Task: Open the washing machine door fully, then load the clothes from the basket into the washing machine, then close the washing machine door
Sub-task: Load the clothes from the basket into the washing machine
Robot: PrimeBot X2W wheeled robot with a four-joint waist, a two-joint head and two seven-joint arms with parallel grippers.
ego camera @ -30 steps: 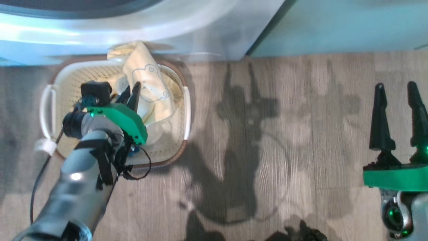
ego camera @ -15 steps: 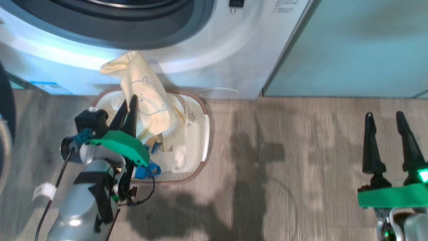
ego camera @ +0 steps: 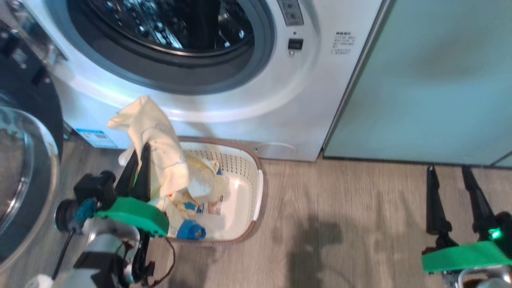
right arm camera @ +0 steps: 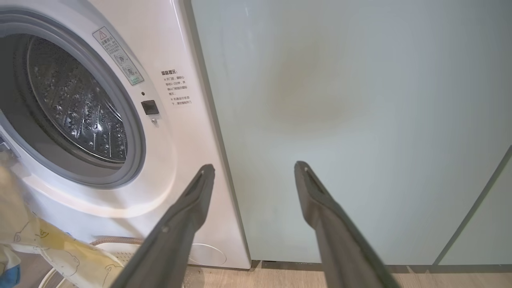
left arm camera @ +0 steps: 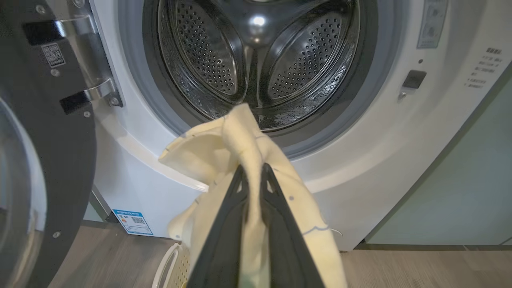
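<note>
My left gripper (ego camera: 138, 154) is shut on a pale yellow garment (ego camera: 156, 148) of the clothes, lifted above the cream basket (ego camera: 248, 172); its lower end still trails into the basket. In the left wrist view the garment (left arm camera: 232, 160) drapes over my shut fingers (left arm camera: 224, 224), facing the steel drum (left arm camera: 260, 56) of the washing machine (ego camera: 312, 100). The washing machine door (ego camera: 24, 168) stands swung open at the left, also seen as the black rim (left arm camera: 48, 160). More clothes (ego camera: 192, 224) with blue patches lie in the basket. My right gripper (ego camera: 450, 176) hangs open over the floor, empty, at the lower right.
Pale green cabinet doors (ego camera: 432, 80) stand right of the washer, and my right gripper (right arm camera: 254, 168) faces them. The wood floor (ego camera: 340, 224) lies between basket and right gripper. A blue sticker (ego camera: 94, 138) marks the washer's lower left corner.
The head camera has tilted up, bringing the drum opening and open door into view. My left gripper has lifted the garment higher out of the basket. The right gripper stays open.
</note>
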